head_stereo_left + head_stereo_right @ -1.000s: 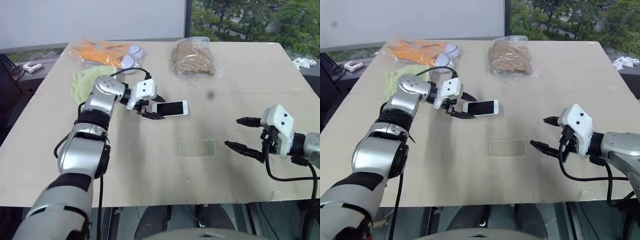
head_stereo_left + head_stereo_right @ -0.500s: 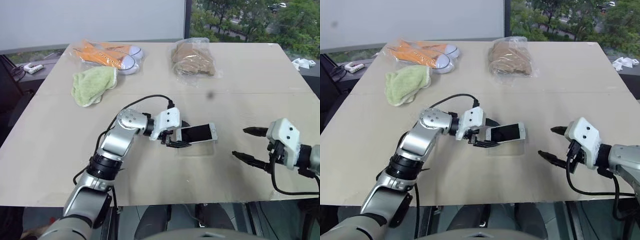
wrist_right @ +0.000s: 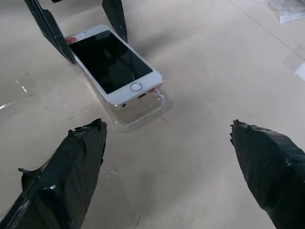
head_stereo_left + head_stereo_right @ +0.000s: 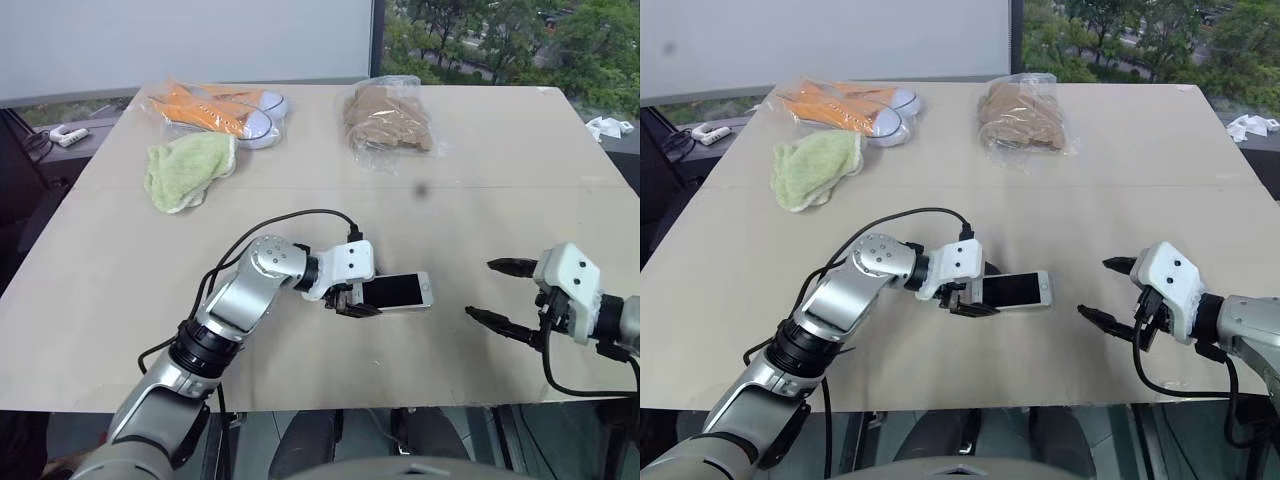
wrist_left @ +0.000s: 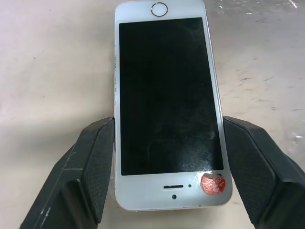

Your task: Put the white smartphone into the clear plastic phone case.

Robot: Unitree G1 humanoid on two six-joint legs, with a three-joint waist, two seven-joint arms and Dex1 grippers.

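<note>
Left fingers (image 5: 100, 167) clamp the white smartphone (image 4: 396, 292) over the clear plastic phone case (image 3: 138, 107), not yet seated; right fingers (image 3: 267, 157) splayed at 3 o'clock.

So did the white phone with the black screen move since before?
Yes. The white smartphone, gripped by the left gripper, came away from the green cloth toward the table's near edge, and now sits over the clear plastic phone case.

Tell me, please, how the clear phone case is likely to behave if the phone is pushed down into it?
The clear phone case looks thin and glossy, so it probably flexes at the rims. Lying loose on the smooth table, it may slide rather than stay put. The white smartphone looks rigid and should not bend.
</note>
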